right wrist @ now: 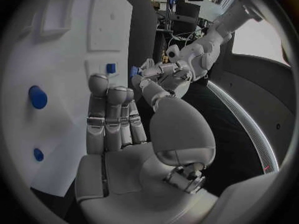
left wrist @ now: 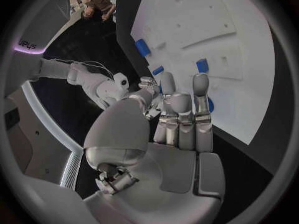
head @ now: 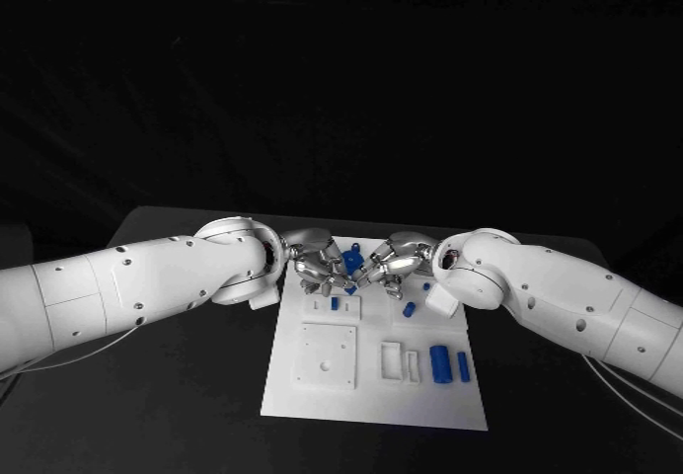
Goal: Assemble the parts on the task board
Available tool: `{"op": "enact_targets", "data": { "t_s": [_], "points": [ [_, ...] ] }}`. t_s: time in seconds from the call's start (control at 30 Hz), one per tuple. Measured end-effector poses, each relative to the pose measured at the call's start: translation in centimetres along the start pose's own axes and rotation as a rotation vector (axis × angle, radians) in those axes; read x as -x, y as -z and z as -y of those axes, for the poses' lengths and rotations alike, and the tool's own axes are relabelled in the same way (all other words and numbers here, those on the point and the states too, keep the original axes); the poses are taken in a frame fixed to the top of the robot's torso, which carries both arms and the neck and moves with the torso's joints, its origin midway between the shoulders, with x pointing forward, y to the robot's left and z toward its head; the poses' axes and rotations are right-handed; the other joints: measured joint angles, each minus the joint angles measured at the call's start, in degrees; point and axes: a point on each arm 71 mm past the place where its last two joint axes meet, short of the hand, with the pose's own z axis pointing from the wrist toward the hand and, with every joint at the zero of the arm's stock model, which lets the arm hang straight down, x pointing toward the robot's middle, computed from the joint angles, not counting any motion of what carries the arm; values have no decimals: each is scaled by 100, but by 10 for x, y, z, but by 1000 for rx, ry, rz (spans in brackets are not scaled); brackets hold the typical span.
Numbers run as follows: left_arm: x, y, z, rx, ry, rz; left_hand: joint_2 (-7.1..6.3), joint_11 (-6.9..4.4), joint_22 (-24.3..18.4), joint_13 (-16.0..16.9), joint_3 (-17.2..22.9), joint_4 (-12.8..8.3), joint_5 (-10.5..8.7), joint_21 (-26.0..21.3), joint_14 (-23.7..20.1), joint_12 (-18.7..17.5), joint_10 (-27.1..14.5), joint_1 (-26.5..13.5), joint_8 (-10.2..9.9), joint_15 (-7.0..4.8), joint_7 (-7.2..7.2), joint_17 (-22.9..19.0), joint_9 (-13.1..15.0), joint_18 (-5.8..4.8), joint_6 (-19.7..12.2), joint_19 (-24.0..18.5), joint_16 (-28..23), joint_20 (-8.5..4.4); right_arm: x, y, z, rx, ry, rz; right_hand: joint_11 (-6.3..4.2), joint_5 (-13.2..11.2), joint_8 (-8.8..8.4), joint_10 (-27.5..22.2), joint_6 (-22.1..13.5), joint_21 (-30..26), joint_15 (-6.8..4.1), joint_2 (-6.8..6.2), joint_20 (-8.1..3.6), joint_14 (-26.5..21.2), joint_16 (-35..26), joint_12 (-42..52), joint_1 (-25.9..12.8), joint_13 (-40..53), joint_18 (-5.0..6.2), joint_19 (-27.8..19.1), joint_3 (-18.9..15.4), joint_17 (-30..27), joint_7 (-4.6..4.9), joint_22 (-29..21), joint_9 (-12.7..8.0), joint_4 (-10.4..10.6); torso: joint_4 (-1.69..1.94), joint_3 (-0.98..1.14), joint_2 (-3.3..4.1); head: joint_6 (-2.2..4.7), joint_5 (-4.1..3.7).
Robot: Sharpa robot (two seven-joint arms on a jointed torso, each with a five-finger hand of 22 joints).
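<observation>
Both sets of fingers meet over the far end of the white board (head: 373,390), closed around one small blue piece (head: 351,259) held between the left hand (head: 319,267) and right hand (head: 399,265). More blue pieces (head: 440,362) lie nearer on the board. The left wrist view catches faint lettering, unreadable, on the robot's body. The black desk (head: 186,395) carries the board.

My hands (left wrist: 163,134) look like polished silver metal; the board (head: 325,390) beneath them is smooth matt white plastic.
</observation>
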Motion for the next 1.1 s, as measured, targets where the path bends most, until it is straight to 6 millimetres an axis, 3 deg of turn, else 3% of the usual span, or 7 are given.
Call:
{"op": "enact_targets", "data": {
  "t_s": [0.3, 0.4, 0.53, 0.73, 0.97, 1.03, 1.1],
  "points": [
    [8, 5, -13, 71, 53, 54, -86, -35, 0, -1, 62, -62, 201, 55, 91, -86, 104, -86, -80, -13, 28, 17, 207, 0, 36, 36, -5, -36, 17, 11, 10, -3, -22, 56, 9, 952, 0, -48, -117, -152, 8, -133, 1, -48, 0, -21, -133, -103, 36, 0, -122, -40, 14, -20, 0, -55, 3, 1, -1, 9, 61],
    [11, 8, -19, 112, 77, 69, -109, -41, -1, -10, 155, -155, 201, 89, 128, -117, 166, -109, -206, -35, 38, 27, 317, 0, 105, 36, -27, -36, 26, 16, 12, 3, -35, 84, 10, 1086, 0, -49, -161, -165, 13, -136, 0, -54, 0, -21, -136, -132, 36, 0, -244, -54, 18, -26, 0, -53, 3, 4, -3, -6, 71],
    [14, 13, -27, 183, 107, 88, -116, -51, -1, 9, 151, -167, 235, 92, 168, -230, 234, -116, -663, -23, 86, 87, 698, 0, 240, 57, -93, -56, 43, 26, 12, 25, -55, 148, 10, 1107, 0, -49, -161, -165, 13, -104, 0, -54, 0, -21, -168, -157, 35, -1, -287, -61, 18, -26, 1, -61, 6, 10, -8, -12, 88],
    [15, 21, -36, 275, 125, 118, -176, -52, -1, 16, 221, -238, 354, 92, 237, -255, 256, -177, -721, -50, 89, 87, 732, 0, 296, 90, -133, -89, 74, 43, 12, 73, -83, 285, 10, 1127, 0, -48, -112, -165, 13, -69, 0, -54, 0, -21, -202, -192, 33, 0, -286, -82, -31, -30, 1, -63, 8, 21, -28, -36, 124],
    [13, 30, -41, 360, 126, 179, -280, -56, 0, 11, 460, -396, 579, 92, 330, -319, 258, -405, -754, -60, 92, 126, 783, 0, 362, 170, -179, -105, 113, 71, 19, 114, -94, 470, 10, 1078, 0, -48, -100, -195, 13, -6, 0, -54, 0, -21, -265, -229, 31, 0, -324, -106, -20, -49, 1, -24, 8, 58, -102, -126, 176],
    [11, 32, -42, 375, 126, 196, -289, -56, 3, 11, 492, -395, 563, 92, 330, -319, 258, -441, -754, -60, 84, 154, 804, 0, 372, 170, -179, -105, 121, 77, 22, 117, -92, 506, 10, 1040, 0, -48, -100, -198, 13, -6, 0, -54, 0, -21, -265, -233, 30, 0, -334, -107, -20, -49, 1, -15, 9, 69, -132, -159, 185],
    [8, 33, -43, 389, 127, 215, -351, -56, 3, 11, 758, -399, 268, 122, 331, -319, 258, -502, -754, -60, 90, 175, 809, 55, 381, 170, -179, -105, 128, 82, 25, 120, -90, 540, 10, 1040, 0, -48, -100, -198, 14, -6, 0, -54, 0, -9, -265, -242, 29, 0, -340, -107, -20, -49, 1, -8, 9, 76, -159, -193, 192]
  ]
}}
